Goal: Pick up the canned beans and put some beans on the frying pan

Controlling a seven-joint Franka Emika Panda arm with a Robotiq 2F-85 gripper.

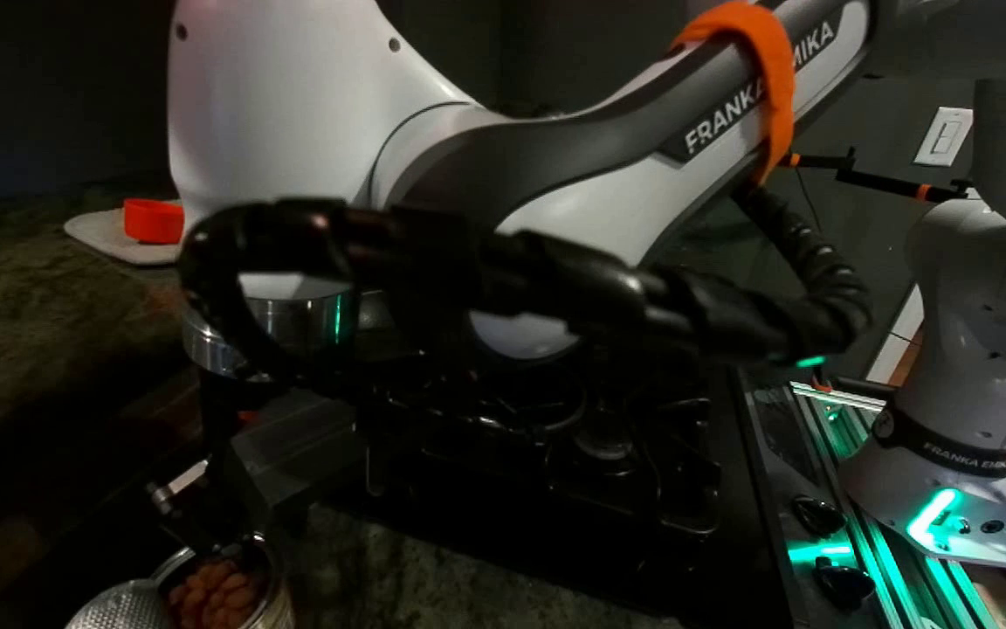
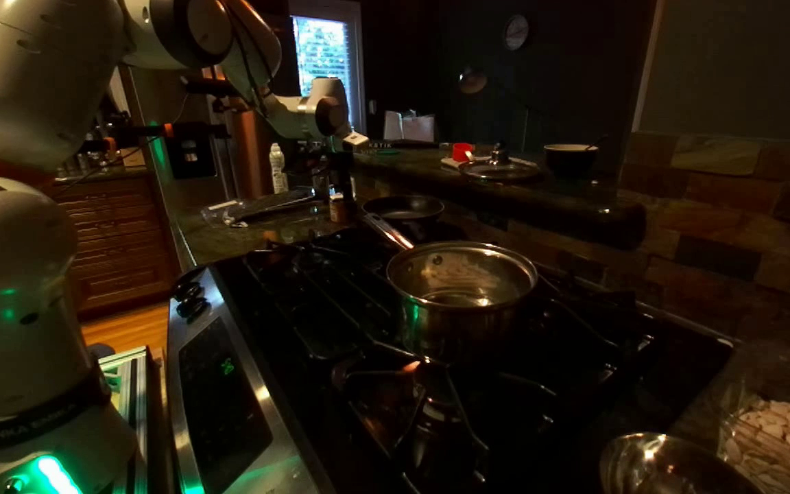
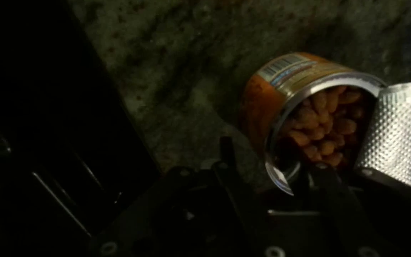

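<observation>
In the wrist view the canned beans (image 3: 259,107) stand on the counter, an orange-labelled can with its peeled lid (image 3: 398,132) bent out to the right. Reddish-brown beans (image 3: 321,125) fill it. My gripper (image 3: 259,144) is part open across the can's near wall, one finger inside the rim and one outside. It is dark there and the contact of the fingers is hard to see. An exterior view also has the can (image 1: 280,603) and its beans (image 1: 215,594), under the gripper. The dark frying pan (image 2: 405,208) sits just to the right of the can in an exterior view.
A steel pot (image 2: 460,302) stands on the stovetop, its handle pointing towards the frying pan. Beside the can are a bottle (image 2: 277,168) and a clear bag (image 2: 230,213). A raised ledge carries a glass lid (image 2: 498,169), a red cup (image 2: 460,152) and a dark bowl (image 2: 570,162).
</observation>
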